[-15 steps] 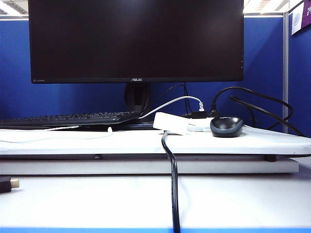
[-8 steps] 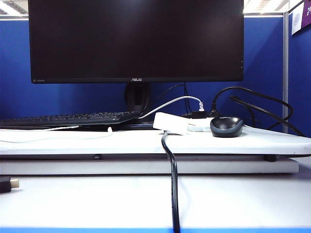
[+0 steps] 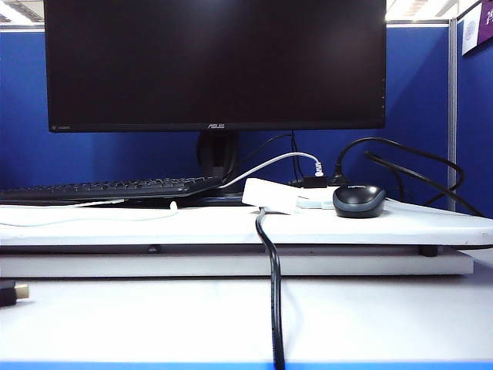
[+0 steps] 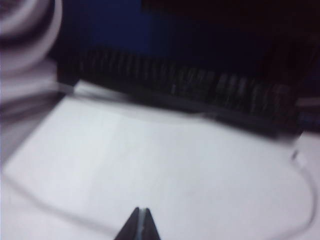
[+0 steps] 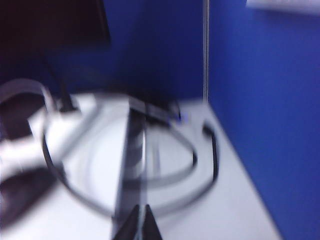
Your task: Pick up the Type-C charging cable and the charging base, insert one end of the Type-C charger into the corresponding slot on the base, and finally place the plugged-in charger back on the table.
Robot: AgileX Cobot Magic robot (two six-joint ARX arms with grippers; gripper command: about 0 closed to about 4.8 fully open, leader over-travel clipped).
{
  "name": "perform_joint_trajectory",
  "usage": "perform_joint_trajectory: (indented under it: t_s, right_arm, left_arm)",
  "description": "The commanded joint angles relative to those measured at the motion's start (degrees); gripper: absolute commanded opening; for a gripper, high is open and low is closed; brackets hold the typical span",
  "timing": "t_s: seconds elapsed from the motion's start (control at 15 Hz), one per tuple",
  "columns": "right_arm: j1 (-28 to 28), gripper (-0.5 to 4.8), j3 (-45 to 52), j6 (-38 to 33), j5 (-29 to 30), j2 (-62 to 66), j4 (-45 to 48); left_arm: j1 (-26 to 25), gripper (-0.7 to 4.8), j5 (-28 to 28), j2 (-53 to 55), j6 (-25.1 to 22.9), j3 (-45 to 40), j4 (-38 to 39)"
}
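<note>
While both our grippers, left gripper (image 4: 139,226) and right gripper (image 5: 142,222), hang pinched together and empty, the Type-C charging cable (image 3: 92,216) lies slack on the table (image 3: 385,227), and the charging base (image 3: 270,195) sits beside the mouse (image 3: 359,200), untouched.

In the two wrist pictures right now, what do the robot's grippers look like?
Little shows. The left gripper appears as two thin dark fingers meeting in a pointed tip with a pale seam between them. The right gripper looks the same: dark, tapered, pointed. Both pictures are blurred; no arms or markings are visible.
</note>
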State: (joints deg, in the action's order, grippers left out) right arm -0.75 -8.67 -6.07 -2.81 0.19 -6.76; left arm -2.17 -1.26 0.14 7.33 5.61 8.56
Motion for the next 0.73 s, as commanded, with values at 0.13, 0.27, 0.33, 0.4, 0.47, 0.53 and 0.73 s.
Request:
perform_joint_trajectory:
  t_s: [0.13, 0.27, 0.33, 0.4, 0.47, 0.53, 0.73]
  right_arm:
    - [0.1, -0.01, -7.3, -0.2, 0.2, 1.7, -2.6]
    - [0.1, -0.01, -11.3, -0.2, 0.2, 4.6, -2.4]
    - [0.1, -0.01, -13.7, -0.2, 0.2, 6.8, -2.4]
    - [0.1, -0.01, -17.1, -0.2, 0.2, 10.6, -2.4]
    - [0.1, -0.01, -21.2, -0.1, 0.5, 15.4, -2.4]
    - [0.1, -0.01, -24.3, 0.2, 1.8, 19.1, -2.1]
    - [0.1, -0.01, -34.7, 2.0, 12.0, 30.7, -2.0]
  left_arm:
    - [0.0, -0.05, 4.1, 0.7, 0.2, 5.9, -1.9]
    - [0.0, -0.05, 6.1, 3.1, -0.2, 9.5, -3.2]
    - [0.0, -0.05, 6.5, 5.1, -0.8, 11.4, -4.9]
    - [0.0, -0.05, 6.4, 8.6, -1.6, 13.9, -7.6]
    - [0.0, -0.05, 6.4, 13.2, -1.6, 17.0, -9.7]
    - [0.0, -0.05, 6.4, 17.3, -1.6, 20.0, -9.9]
    - [0.0, -0.05, 3.8, 27.5, -3.1, 27.9, -9.8]
